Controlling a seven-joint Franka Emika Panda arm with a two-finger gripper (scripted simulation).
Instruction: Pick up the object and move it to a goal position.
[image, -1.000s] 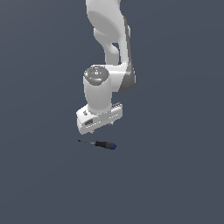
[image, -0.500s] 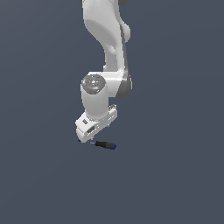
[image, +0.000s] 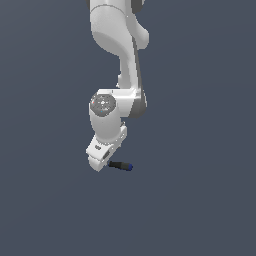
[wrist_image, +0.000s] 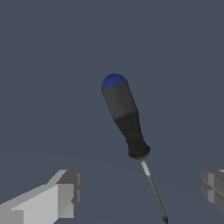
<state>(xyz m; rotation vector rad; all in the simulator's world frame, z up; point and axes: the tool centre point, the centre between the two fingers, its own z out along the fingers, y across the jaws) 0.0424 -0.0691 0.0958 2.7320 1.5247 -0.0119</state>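
Note:
The object is a small screwdriver (image: 120, 165) lying flat on the dark floor. It has a black handle and a blue end cap (image: 129, 167). In the exterior view my gripper (image: 100, 162) has come down over its shaft end and hides the shaft. The wrist view shows the whole screwdriver (wrist_image: 127, 119), with its thin shaft (wrist_image: 153, 192) running between my two fingers. One fingertip (wrist_image: 61, 197) and the other (wrist_image: 213, 188) stand wide apart on either side of the shaft, touching nothing. My gripper (wrist_image: 139, 193) is open.
Only the plain dark grey floor (image: 200, 200) surrounds the screwdriver. The white arm (image: 117, 55) rises above the gripper.
The arm has lowered steadily toward the floor and slightly to the exterior view's left, and now covers the shaft. The screwdriver has not moved.

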